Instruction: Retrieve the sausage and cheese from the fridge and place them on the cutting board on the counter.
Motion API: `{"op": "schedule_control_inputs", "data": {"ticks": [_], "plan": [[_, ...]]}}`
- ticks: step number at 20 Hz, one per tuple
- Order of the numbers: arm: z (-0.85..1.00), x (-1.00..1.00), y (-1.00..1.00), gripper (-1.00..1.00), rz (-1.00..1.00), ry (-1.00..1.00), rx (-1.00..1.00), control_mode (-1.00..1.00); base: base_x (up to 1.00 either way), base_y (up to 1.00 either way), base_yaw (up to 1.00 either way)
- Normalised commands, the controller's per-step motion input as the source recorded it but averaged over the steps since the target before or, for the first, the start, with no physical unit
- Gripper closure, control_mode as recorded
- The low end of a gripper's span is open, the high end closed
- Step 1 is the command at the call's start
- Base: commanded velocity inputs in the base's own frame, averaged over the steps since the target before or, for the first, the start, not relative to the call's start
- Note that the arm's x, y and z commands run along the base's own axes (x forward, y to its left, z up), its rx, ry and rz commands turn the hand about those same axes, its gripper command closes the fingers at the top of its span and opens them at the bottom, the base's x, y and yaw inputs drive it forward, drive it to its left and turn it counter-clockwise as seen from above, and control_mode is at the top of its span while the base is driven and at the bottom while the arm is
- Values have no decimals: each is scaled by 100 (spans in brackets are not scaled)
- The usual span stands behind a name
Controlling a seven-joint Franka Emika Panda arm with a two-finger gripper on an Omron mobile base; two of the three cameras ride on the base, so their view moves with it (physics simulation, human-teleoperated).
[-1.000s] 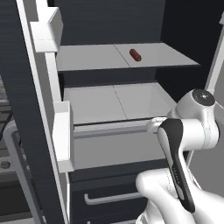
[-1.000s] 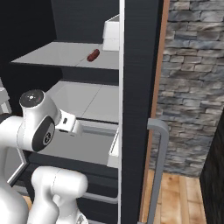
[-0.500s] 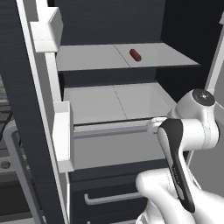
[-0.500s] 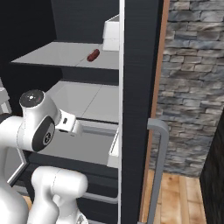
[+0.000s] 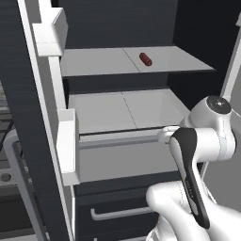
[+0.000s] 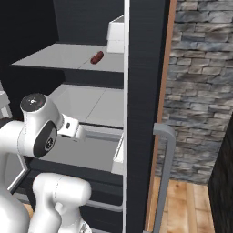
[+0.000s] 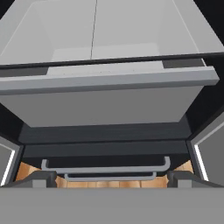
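The fridge (image 5: 117,28) stands open, both doors swung wide, and its light grey shelves give plenty of flat, uncluttered room between the dark side walls. The upper shelf (image 5: 99,61) carries the sausage (image 5: 146,59), lying on its side toward the right half, well back from the front edge and clear of the white door bins (image 5: 55,33); in the right base view the sausage (image 6: 97,57) sits just left of the door edge. The cheese is not visible here. The sausage looks light, firm and round, so it may roll; a pinch across its short middle, jaws square to its length, seems safest. The shelf's front lip and the door bins are the edges to clear on the way in. The gripper (image 7: 112,177) hangs low before the drawers (image 7: 105,168), fully spread and empty.
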Motion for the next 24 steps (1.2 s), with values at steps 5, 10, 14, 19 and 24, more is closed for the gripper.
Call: {"op": "schedule_control_inputs", "data": {"ticks": [5, 10, 14, 19, 24], "plan": [[1, -13, 9, -100, 0, -8, 0, -100, 0, 0, 0], [39, -2, 23, -100, 0, -54, 0, -100, 0, 0, 0], [60, 0, 20, -100, 0, -49, 2, -100, 0, 0, 0], [79, 9, 10, -100, 0, -13, 7, -100, 0, 0, 0], [78, 4, 3, -100, -5, 4, 1, -100, 0, 0, 0]]}}
